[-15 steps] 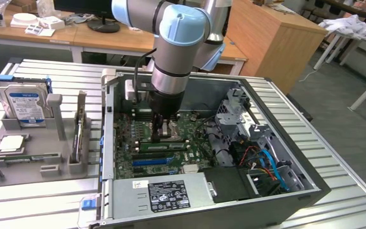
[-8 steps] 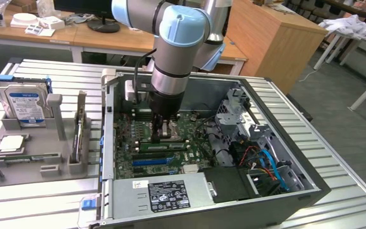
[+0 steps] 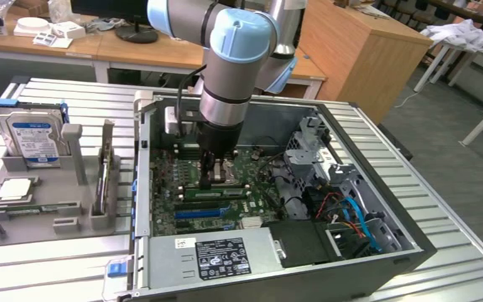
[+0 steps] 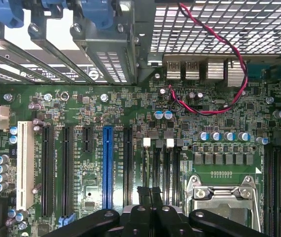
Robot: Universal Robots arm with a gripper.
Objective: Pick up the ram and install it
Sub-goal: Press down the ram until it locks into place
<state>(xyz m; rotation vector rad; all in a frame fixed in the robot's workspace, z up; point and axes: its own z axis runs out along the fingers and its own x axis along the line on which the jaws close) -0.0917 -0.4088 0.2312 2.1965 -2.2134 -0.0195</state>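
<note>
Green motherboard lay under the gripper, whose jaws were pressed together on nothing, poised inside the computer case. The ram stood upright in its motherboard slot, under the gripper.

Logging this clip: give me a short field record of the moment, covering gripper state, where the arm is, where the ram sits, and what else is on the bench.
gripper: gripper shut, nothing seen between its fingers
arm position: reaching down into the open computer case, above the motherboard near the CPU socket
ram: ram standing on edge in its motherboard slot, inside the case under the shut gripper
other items: hard drive upright in the grey holder outside the case
task status: ram already picked up and placed in the slot
</note>
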